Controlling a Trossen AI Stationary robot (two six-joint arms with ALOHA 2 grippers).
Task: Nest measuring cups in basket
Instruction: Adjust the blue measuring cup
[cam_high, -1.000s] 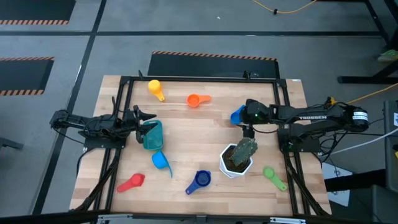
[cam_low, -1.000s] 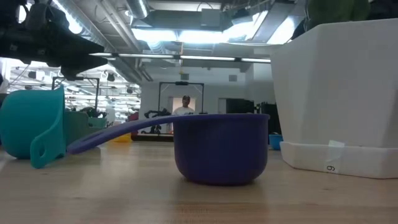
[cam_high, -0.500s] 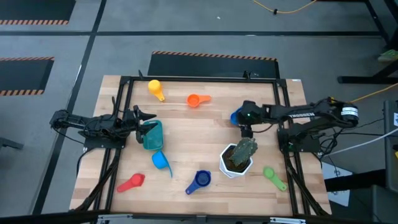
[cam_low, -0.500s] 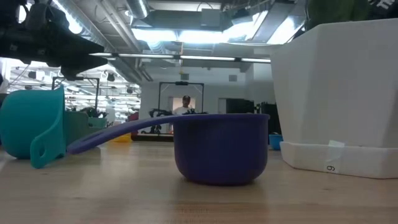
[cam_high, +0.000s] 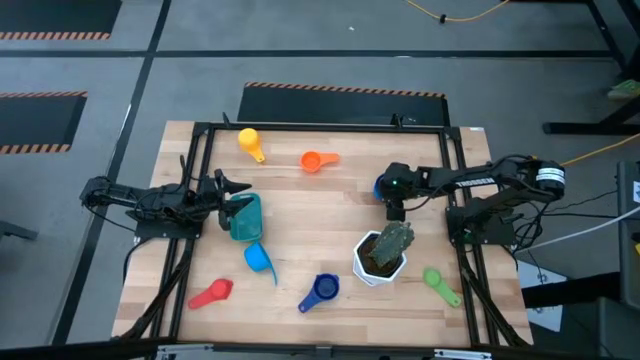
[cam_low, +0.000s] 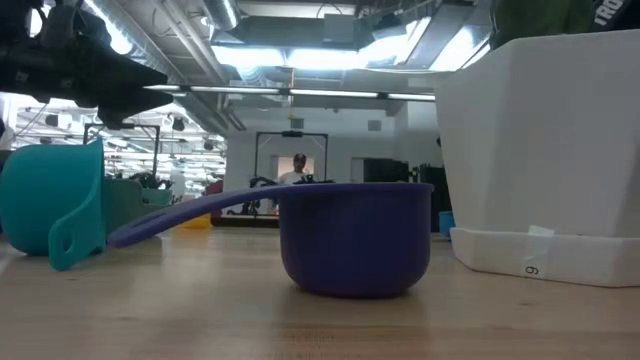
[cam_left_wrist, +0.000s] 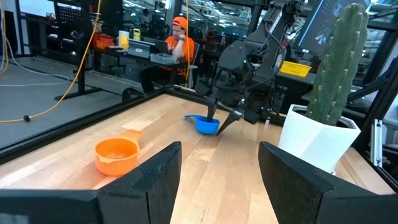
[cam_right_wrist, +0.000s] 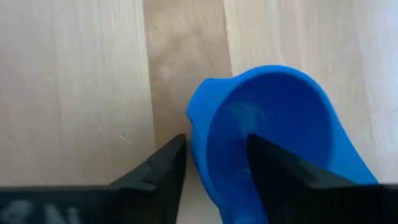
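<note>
A blue measuring cup (cam_high: 378, 187) rests on the table right of centre. My right gripper (cam_right_wrist: 217, 140) stands over it, open, one finger on each side of the cup's wall; the left wrist view shows the same gripper (cam_left_wrist: 219, 117) at the cup (cam_left_wrist: 207, 125). The teal basket (cam_high: 246, 217) sits at the left. My left gripper (cam_high: 236, 190) waits open at the basket's far-left corner, with nothing between its fingers. Yellow (cam_high: 249, 143), orange (cam_high: 314, 160), light blue (cam_high: 258, 258), dark blue (cam_high: 322, 290), red (cam_high: 214, 293) and green (cam_high: 437, 282) cups lie scattered. My right gripper stands astride the blue cup's wall (cam_right_wrist: 198, 146), one finger inside the bowl and one outside, coming from above and slanting down. Whether the fingers touch the wall I cannot tell. The cup rests on the table.
A white pot with a cactus (cam_high: 380, 255) stands just near of the right gripper. A black frame (cam_high: 320, 128) runs around the tabletop. In the room beyond the table a person sits at a desk (cam_left_wrist: 179, 43).
My right gripper has sunk and moved a little toward the table's left, down onto the blue cup, tipping more steeply downward. The cups and the basket have stayed where they were.
</note>
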